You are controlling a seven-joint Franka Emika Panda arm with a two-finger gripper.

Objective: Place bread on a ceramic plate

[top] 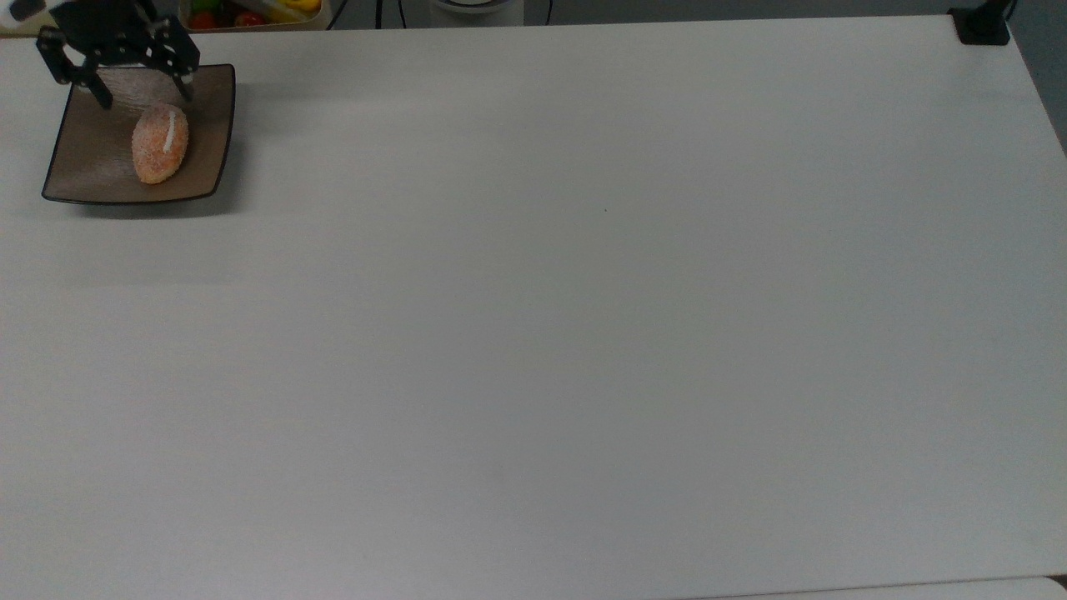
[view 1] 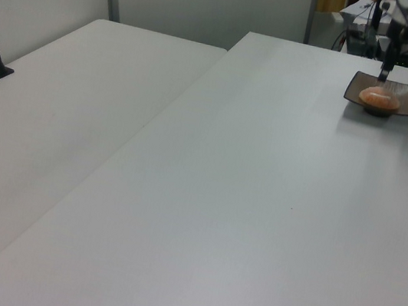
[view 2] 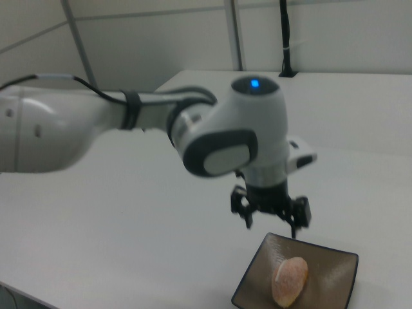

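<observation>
The bread (top: 160, 143), an orange-tan roll with a thin white stripe, lies on the square brown ceramic plate (top: 87, 162) at the top view's upper left corner. In the left view the bread (view 1: 378, 97) rests in the plate (view 1: 407, 94) at the far right of the table. The right view shows the bread (view 2: 290, 280) lying on the plate (view 2: 331, 270) below the arm. My gripper (top: 143, 90) hangs open above the plate's far edge, clear of the bread, with nothing between its fingers. It also appears above the plate's rim in the right view (view 2: 271, 223).
A tray of colourful items (top: 250, 12) sits just beyond the table's far edge near the plate. A black clamp (top: 982, 25) is fixed at the top view's upper right corner. A second white table (view 1: 62, 115) adjoins on the left view's left.
</observation>
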